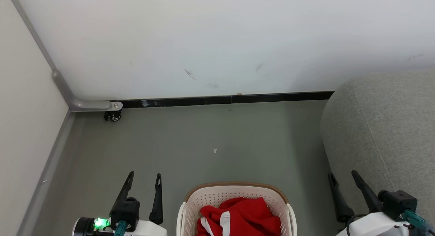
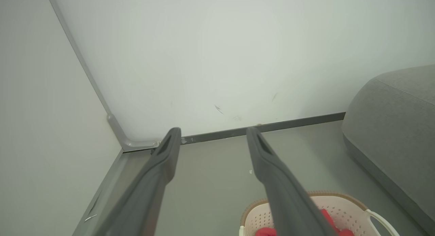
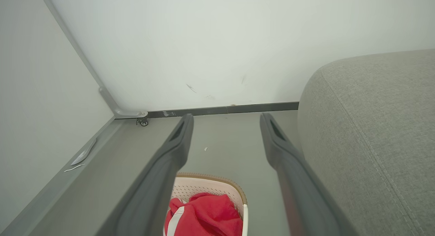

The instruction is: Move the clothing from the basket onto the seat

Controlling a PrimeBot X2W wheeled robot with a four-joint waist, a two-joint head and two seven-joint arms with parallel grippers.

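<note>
Held the left pincer [image 1: 144, 177] spread wide and empty above the floor [image 1: 204, 137], just left of the basket [image 1: 236, 185]. Held the right pincer [image 1: 342, 175] likewise spread, gripping nothing, between the basket and the seat [image 1: 384, 127]. Saw the clothing [image 1: 244, 212] bunched inside the basket, red with a white stripe. Found the basket standing on the floor near the seat, before a pale wall [image 1: 217, 42].

Left gripper [image 1: 144, 176] and right gripper [image 1: 342, 174] both sat low out front, fingers [image 1: 157, 198] spread wide, gripping nothing.
</note>
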